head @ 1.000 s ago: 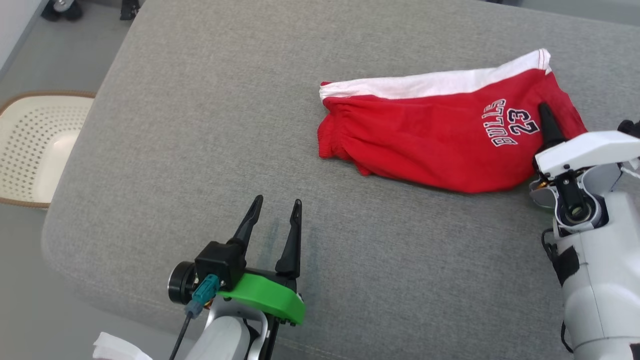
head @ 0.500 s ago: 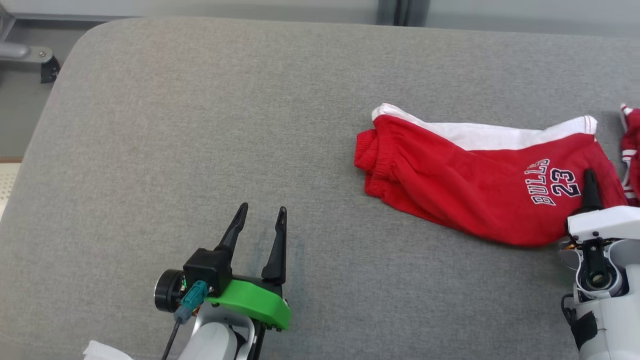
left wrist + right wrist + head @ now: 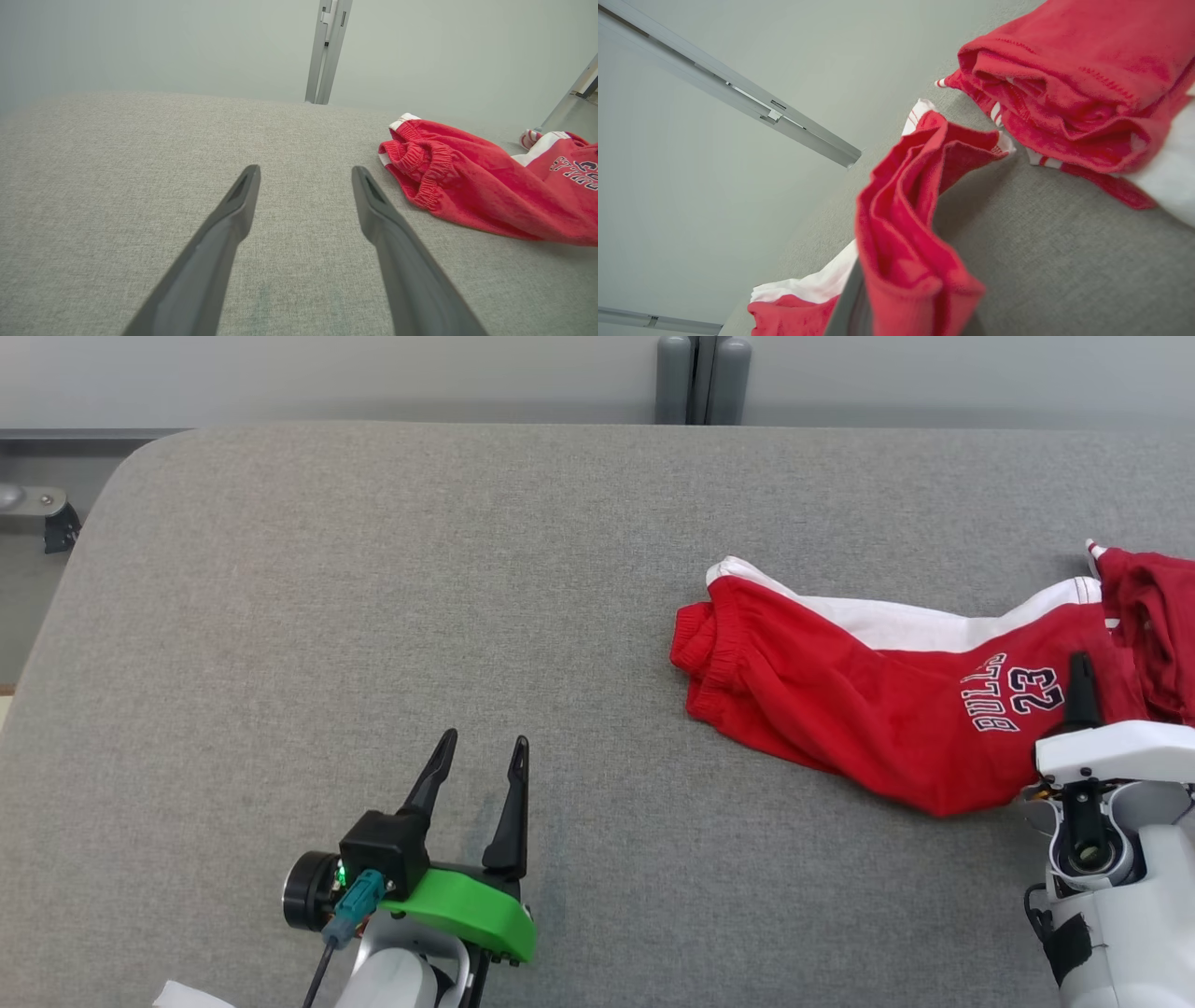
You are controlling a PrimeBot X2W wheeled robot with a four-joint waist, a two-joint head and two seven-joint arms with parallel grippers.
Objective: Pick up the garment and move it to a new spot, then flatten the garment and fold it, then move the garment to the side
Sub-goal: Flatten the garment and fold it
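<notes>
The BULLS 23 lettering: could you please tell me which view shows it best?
The head view: the lettering reads whole beside the right gripper. The left wrist view crops it at the edge; the right wrist view gives bunched cloth.

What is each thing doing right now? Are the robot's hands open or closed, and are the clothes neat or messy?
Red shorts: lying wrinkled on the grey cushion, leg end pinched.
Right end effector: shut on the shorts' leg end.
Left end effector: open, holding nothing.
Other red garment: bunched up, not held.
</notes>
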